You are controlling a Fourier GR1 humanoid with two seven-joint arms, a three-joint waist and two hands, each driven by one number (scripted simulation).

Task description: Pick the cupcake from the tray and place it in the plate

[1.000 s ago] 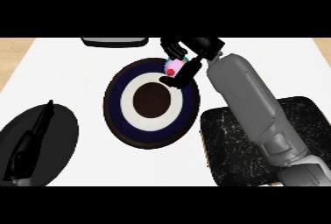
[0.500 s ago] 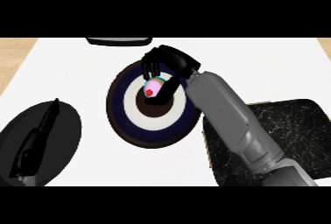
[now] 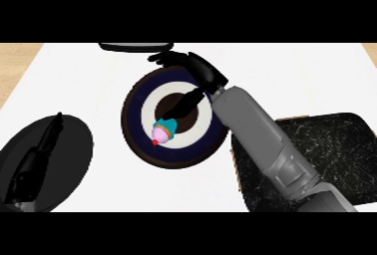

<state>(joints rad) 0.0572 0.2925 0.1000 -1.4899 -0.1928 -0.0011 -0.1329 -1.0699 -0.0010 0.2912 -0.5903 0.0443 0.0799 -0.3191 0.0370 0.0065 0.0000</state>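
Currently the cupcake (image 3: 162, 132) lies tipped on its side on the plate (image 3: 140, 99), lower-left of centre. Right hand (image 3: 195, 67) over the plate's far rim, fingers released, one stretched toward the cupcake. Left hand (image 3: 37, 159) rests open at lower left.

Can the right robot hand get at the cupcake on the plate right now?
Probably yes. The cupcake lies uncovered on the plate, and the right robot hand hangs open just beyond it, nothing between them.

Bright, even light, white counter (image 3: 309, 74) pale, grey forearm (image 3: 247, 122) softly shaded at edges
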